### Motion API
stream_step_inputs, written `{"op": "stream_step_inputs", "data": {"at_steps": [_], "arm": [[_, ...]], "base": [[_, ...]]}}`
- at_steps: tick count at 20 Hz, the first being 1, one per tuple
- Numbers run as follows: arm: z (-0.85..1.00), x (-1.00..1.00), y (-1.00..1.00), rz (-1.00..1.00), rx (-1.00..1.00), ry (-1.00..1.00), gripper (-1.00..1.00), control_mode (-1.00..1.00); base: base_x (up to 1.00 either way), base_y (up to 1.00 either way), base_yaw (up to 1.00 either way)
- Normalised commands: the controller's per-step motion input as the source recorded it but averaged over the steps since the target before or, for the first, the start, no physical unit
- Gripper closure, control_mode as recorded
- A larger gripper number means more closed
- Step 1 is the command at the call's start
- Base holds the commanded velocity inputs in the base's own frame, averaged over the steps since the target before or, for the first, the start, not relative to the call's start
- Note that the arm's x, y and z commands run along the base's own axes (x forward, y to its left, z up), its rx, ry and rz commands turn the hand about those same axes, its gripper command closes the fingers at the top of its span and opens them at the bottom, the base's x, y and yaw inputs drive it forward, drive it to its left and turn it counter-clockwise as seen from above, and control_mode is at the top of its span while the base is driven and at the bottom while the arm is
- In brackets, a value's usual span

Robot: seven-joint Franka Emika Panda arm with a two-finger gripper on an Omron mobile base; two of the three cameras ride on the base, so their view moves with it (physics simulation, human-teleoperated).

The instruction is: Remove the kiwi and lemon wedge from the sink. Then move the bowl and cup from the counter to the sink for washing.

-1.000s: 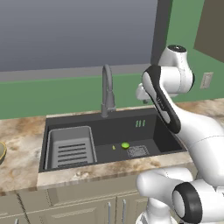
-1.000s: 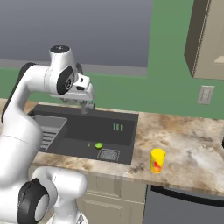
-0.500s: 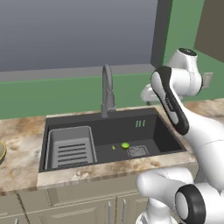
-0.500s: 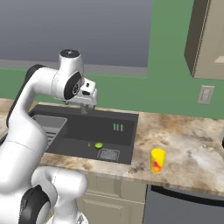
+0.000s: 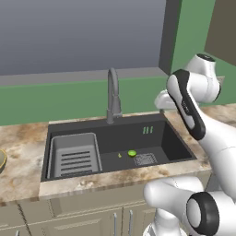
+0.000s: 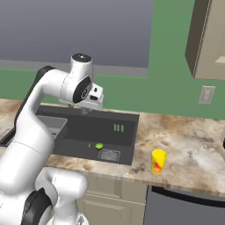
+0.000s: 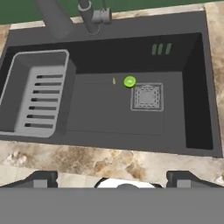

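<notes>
The kiwi (image 7: 129,82) lies on the floor of the dark sink (image 7: 105,113), just left of the square drain (image 7: 147,96). A tiny lemon wedge (image 7: 113,81) rests a little to the kiwi's left. Both also show in the base views: kiwi (image 5: 132,153) (image 6: 99,146), lemon wedge (image 5: 120,155) (image 6: 90,145). My gripper (image 7: 113,179) hangs high over the sink's front edge, open, with nothing between its widely spread fingertips. The yellow cup (image 6: 158,161) stands on the counter (image 6: 184,145) right of the sink (image 6: 88,118). The bowl (image 5: 1,159) peeks in at the far left.
A grey ribbed rack (image 7: 37,100) fills the sink's left part. The gooseneck faucet (image 5: 113,92) rises behind the basin, well away from the hand. A wall outlet (image 6: 205,94) and an upper cabinet (image 6: 211,39) are at the right.
The arm has swung to the right above the front of the sink, carrying the hand with it. Kiwi, lemon wedge and cup have stayed in place.
</notes>
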Motion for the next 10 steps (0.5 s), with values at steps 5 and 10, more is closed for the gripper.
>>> {"op": "stream_step_inputs", "data": {"at_steps": [5, 10], "arm": [[-0.15, 0.02, -0.09, 0.00, 0.00, 0.20, -1.00, -1.00], [-0.20, 0.03, -0.14, 0.00, 0.00, 0.21, -1.00, -1.00]], "base": [[0.00, 0.00, 0.00], [0.00, 0.00, 0.00]]}}
